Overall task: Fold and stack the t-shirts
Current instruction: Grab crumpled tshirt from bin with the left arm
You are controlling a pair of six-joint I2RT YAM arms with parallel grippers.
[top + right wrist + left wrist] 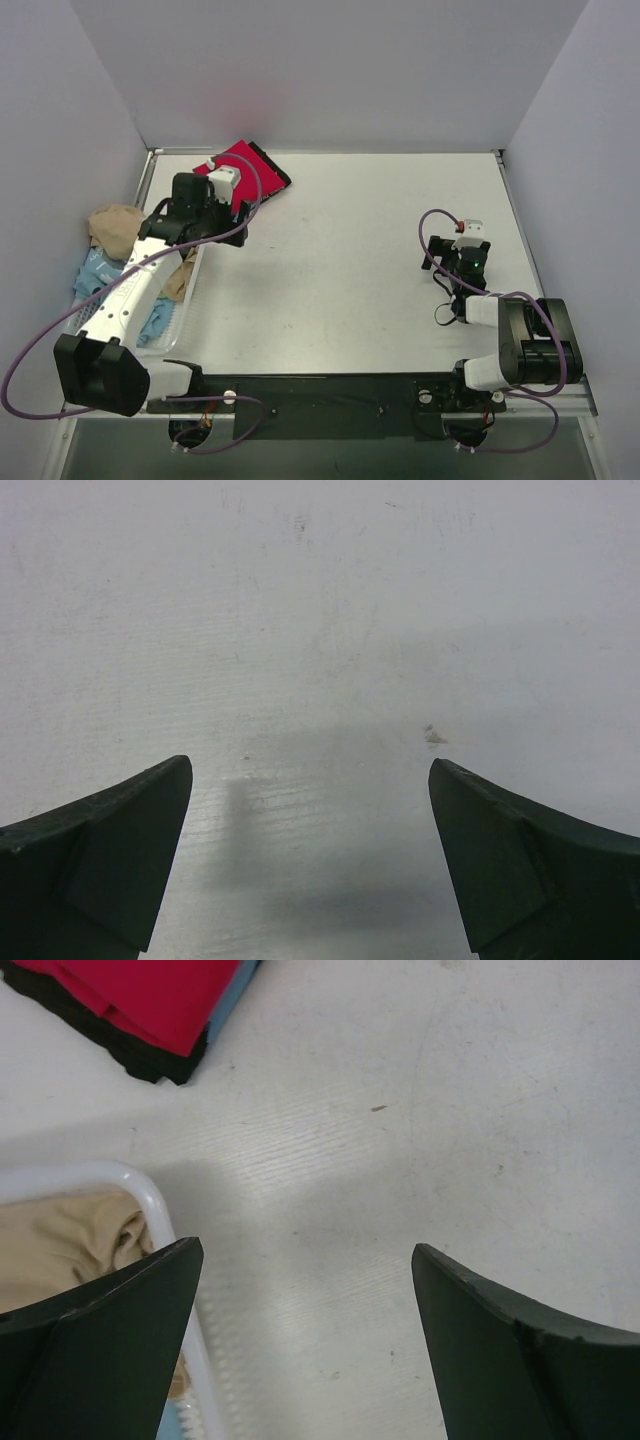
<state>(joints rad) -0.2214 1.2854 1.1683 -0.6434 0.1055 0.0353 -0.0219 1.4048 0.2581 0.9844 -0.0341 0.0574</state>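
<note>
1. The left end effector [307, 1250] hangs over the table [350, 250] near its left edge. Its two fingers are spread wide apart, with nothing between them but bare table.
2. The right end effector [310, 765] sits low over the right half of the table, nearer the right edge than the middle. Its fingers are also spread wide and hold nothing.
3. A folded stack lies near the far-left corner of the table. The red t-shirt [243, 160] is on top.
4. The black t-shirt [150, 1060] shows as a dark border under the red one.
5. A light blue t-shirt [228, 1010] peeks out at one side of the stack in the left wrist view.
6. A white mesh basket [150, 1195] stands along the left edge of the table, partly under the left arm.
7. The tan t-shirt [115, 225] lies crumpled at the far end of the basket, spilling over its rim.
8. More light blue t-shirts [97, 272] are bunched in the basket on the near side of the tan one, unfolded.
9. The left end effector is between the basket's far corner and the stack, touching neither.
</note>
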